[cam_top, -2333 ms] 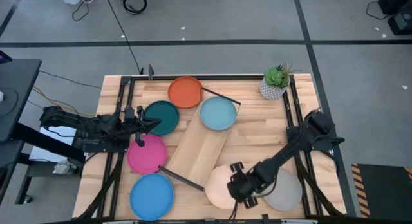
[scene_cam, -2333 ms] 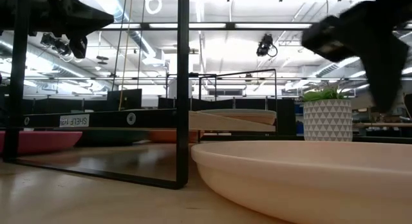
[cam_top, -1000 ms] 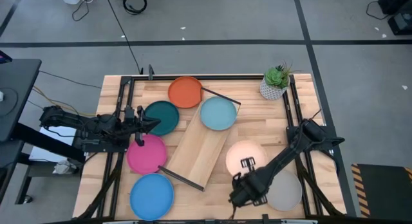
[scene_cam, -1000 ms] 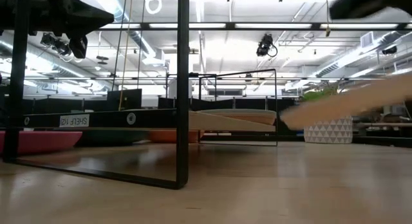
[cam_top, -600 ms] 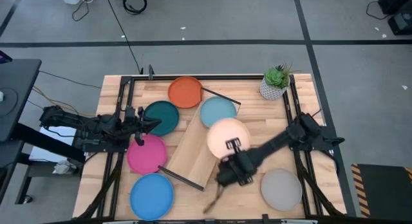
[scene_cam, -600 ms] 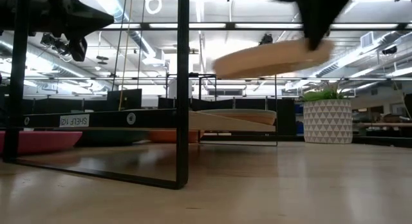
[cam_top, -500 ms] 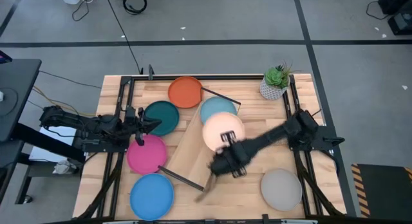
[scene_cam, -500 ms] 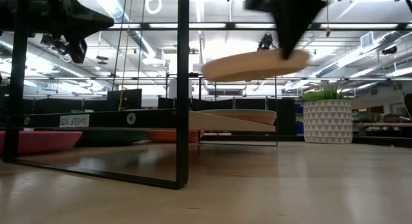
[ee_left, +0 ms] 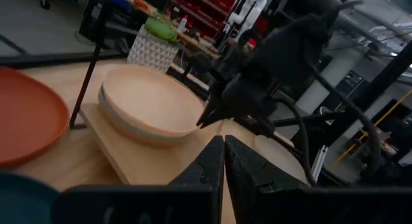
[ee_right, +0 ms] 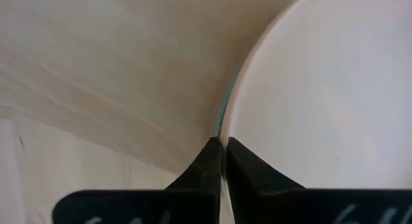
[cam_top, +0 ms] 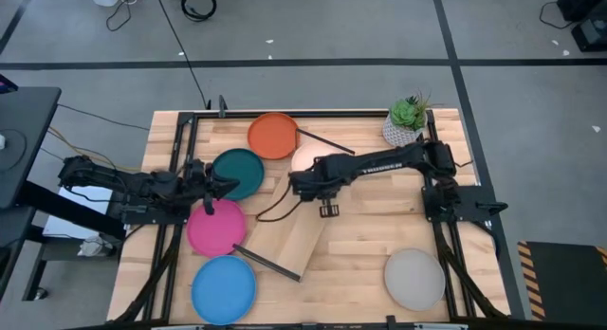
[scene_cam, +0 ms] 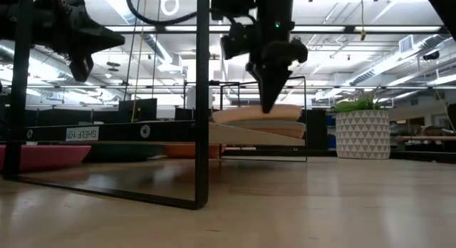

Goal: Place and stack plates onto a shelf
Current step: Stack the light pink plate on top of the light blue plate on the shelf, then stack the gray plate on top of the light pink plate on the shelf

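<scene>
The right gripper [cam_top: 302,185] reaches across the shelf [cam_top: 302,228] with its jaws pinched on the near rim of the cream plate [ee_left: 151,98], which now sits nested on the light blue plate [ee_left: 132,130] at the shelf's far end. To finish the step well, the jaws should part only once the cream plate lies level and centred, then lift straight up so nothing drags. The left gripper [cam_top: 211,185] waits, jaws clenched and empty, near the dark teal plate [cam_top: 239,171] at the worktop's left
</scene>
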